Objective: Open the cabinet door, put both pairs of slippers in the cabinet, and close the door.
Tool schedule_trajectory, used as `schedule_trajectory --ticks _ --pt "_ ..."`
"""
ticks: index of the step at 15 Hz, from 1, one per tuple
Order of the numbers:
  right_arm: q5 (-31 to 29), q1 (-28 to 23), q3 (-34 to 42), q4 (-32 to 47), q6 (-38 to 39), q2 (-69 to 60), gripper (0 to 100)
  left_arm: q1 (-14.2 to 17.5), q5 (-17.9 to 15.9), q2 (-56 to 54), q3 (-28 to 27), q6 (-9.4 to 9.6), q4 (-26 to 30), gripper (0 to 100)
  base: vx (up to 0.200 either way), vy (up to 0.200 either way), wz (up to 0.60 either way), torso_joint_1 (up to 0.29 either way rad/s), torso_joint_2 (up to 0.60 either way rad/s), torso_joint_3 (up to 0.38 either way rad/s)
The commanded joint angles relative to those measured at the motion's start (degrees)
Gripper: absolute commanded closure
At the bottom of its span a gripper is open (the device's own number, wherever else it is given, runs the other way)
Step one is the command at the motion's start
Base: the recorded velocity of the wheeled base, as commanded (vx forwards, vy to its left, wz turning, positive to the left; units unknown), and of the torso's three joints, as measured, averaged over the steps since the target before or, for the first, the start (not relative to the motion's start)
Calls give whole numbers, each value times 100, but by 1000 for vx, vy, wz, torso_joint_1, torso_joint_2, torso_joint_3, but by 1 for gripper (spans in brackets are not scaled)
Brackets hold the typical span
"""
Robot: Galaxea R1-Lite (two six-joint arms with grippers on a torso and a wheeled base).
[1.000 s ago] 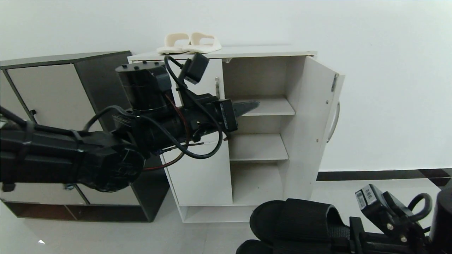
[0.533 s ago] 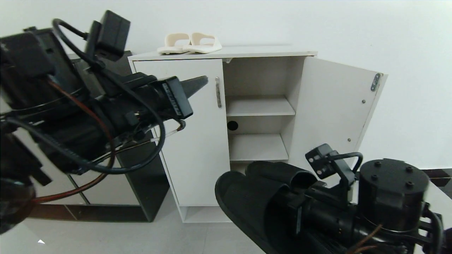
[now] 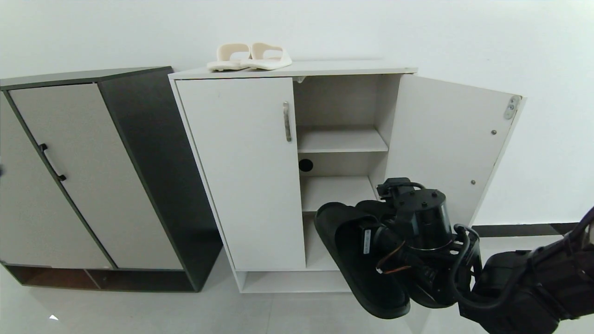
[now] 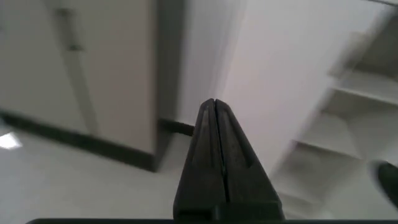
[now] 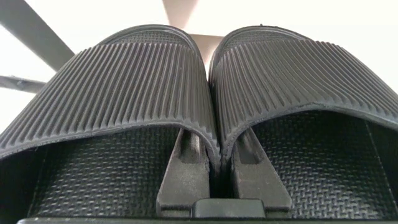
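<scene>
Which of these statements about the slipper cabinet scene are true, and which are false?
1. The right door of the white cabinet stands open. True.
2. The cream slippers lie on a shelf inside the cabinet. False: they lie on the cabinet's top.
3. The right hand holds the pair of black slippers. True.
4. The left hand is open. False: it is shut, with nothing in it.
</scene>
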Motion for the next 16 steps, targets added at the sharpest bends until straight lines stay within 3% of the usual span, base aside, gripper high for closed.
schedule_trajectory --ticks 1,5,6,8,9,12,13,16 --pt "1 -57 -47 1 1 66 100 1470 333 -1932 307 110 1081 100 0 0 0 0 0 0" --pt "-8 -49 24 -16 10 57 100 1874 306 -3795 2346 523 1275 100 0 0 0 0 0 0" --pt "-16 -49 24 -16 10 57 100 1927 315 -4138 2716 541 1275 100 0 0 0 0 0 0" --pt "-8 -40 32 -16 10 66 100 1980 333 -4191 3199 172 1152 100 0 0 0 0 0 0" --pt "-8 -40 68 -25 10 66 100 1980 183 -4191 3454 145 1108 100 0 0 0 0 0 0" --pt "-8 -49 76 -43 27 66 100 1839 -871 -4314 3797 216 1046 100 0 0 0 0 0 0" --pt "-8 -49 85 -43 27 66 100 1681 -994 -4613 3823 286 950 100 0 0 0 0 0 0" --pt "1 -31 85 -43 36 66 100 1663 -1900 -4621 3964 787 651 100 0 0 0 0 0 0"
